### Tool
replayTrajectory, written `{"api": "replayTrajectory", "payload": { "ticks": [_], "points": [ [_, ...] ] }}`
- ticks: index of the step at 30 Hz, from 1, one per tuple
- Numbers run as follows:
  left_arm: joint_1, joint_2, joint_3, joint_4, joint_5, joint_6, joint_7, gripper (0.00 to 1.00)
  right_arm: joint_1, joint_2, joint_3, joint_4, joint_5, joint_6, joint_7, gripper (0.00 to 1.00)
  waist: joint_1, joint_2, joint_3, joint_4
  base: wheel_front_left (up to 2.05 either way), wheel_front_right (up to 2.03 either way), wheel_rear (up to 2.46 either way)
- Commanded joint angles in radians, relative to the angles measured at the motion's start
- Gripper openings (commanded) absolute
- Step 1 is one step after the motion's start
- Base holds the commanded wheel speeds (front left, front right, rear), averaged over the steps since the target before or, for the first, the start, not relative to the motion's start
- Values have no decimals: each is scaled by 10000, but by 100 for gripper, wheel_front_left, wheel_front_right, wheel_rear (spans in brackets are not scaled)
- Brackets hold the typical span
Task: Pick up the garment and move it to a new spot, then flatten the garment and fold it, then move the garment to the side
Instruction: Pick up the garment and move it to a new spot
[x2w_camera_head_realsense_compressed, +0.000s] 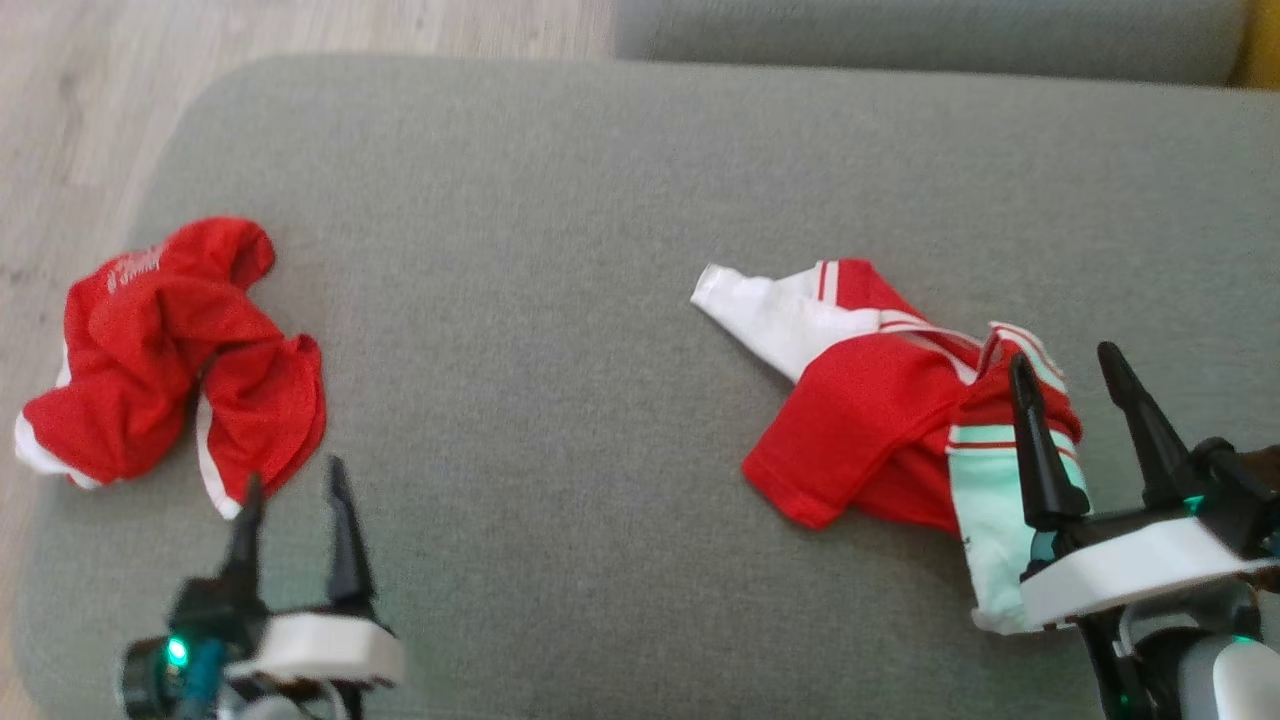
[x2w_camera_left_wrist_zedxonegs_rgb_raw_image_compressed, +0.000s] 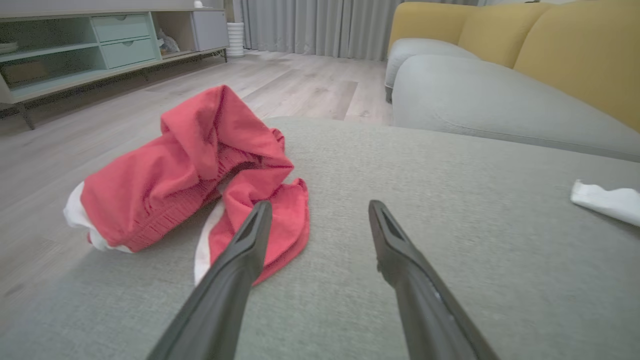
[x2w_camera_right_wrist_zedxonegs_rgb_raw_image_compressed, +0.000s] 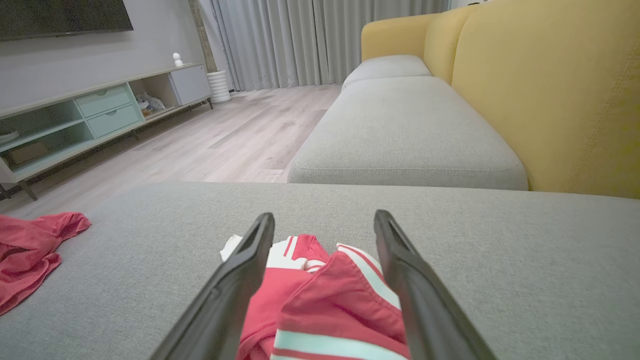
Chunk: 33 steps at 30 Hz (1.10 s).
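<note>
A crumpled red garment (x2w_camera_head_realsense_compressed: 170, 350) with white trim lies near the left edge of the grey cushion (x2w_camera_head_realsense_compressed: 560, 200). My left gripper (x2w_camera_head_realsense_compressed: 292, 472) stands open just in front of it, nothing between its fingers; in the left wrist view the left finger overlaps the garment's (x2w_camera_left_wrist_zedxonegs_rgb_raw_image_compressed: 200, 170) near flap while the gripper (x2w_camera_left_wrist_zedxonegs_rgb_raw_image_compressed: 320, 205) stays empty. A second garment (x2w_camera_head_realsense_compressed: 880, 410), red, white and mint, lies bunched at the right. My right gripper (x2w_camera_head_realsense_compressed: 1064, 356) hovers open over its near end; the fabric (x2w_camera_right_wrist_zedxonegs_rgb_raw_image_compressed: 325, 300) shows between the open fingers (x2w_camera_right_wrist_zedxonegs_rgb_raw_image_compressed: 324, 216).
The cushion's left edge drops to a wooden floor (x2w_camera_head_realsense_compressed: 80, 100). A yellow-backed sofa (x2w_camera_right_wrist_zedxonegs_rgb_raw_image_compressed: 550, 90) with a grey seat (x2w_camera_right_wrist_zedxonegs_rgb_raw_image_compressed: 405, 125) lies beyond the cushion. A low TV cabinet (x2w_camera_left_wrist_zedxonegs_rgb_raw_image_compressed: 75, 45) stands across the room. Bare cushion stretches between the two garments.
</note>
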Motion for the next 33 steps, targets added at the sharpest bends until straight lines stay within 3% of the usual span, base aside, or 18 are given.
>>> {"api": "replayTrajectory", "payload": {
  "ticks": [1,8,14,24,33],
  "points": [
    [-259,33,269,-526,219,99,-95,100,-130,-65,235,-303,51,-7,-134,100,2,0,-347,-150,0,0,0],
    [-282,-6,-206,-1105,842,-19,-56,100,78,-65,312,-236,101,-7,-160,100,2,0,-712,-465,0,0,0],
    [-436,327,-616,-1486,1267,14,773,100,443,-65,262,-237,129,-7,-170,100,2,0,-1063,-838,0,0,0],
    [14,642,-673,-2230,1167,170,1858,100,865,-64,389,-276,219,-7,-112,100,2,0,-1263,-1230,0,0,0],
    [87,694,-716,-2442,1082,237,2048,100,761,-64,403,-295,217,-7,-104,100,2,0,-1201,-1240,0,0,0]
  ]
}}
